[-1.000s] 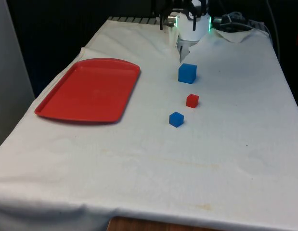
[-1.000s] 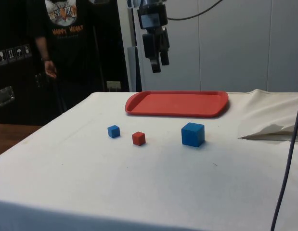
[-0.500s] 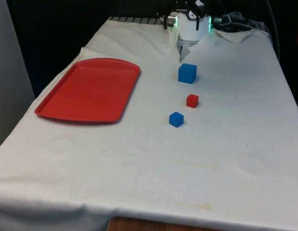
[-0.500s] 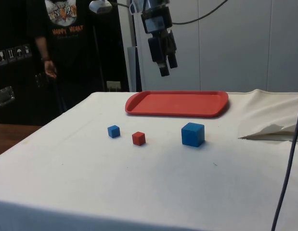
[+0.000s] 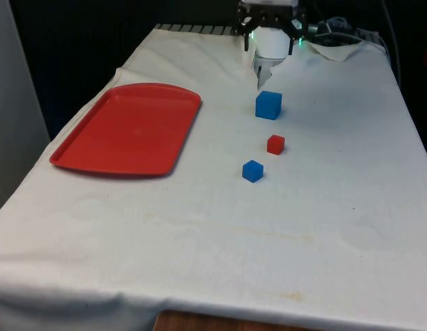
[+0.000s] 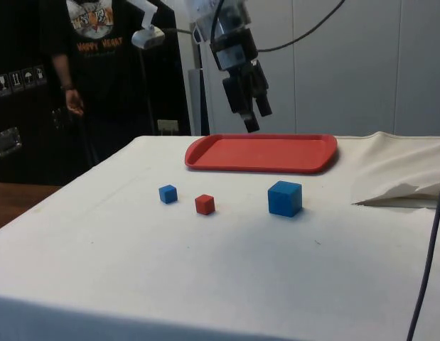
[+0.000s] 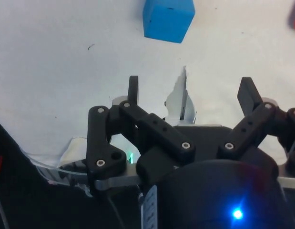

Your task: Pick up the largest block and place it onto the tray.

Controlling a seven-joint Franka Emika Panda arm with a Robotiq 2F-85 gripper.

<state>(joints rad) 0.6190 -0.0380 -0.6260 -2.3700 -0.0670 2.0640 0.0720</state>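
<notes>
White arm (image 6: 205,11) with a black gripper (image 7: 190,93)

The gripper is showing two flat black fingers (image 7: 133,90) on black linkage bars, and small silver screws are sitting at the joints. A grey metal plate is running under the bars. In the side view the black gripper (image 6: 251,117) is hanging from a white body, and a thin dark cable (image 6: 305,35) is curving away from it. In the front view, the arm's base is looking white and round behind the black gripper.
</notes>
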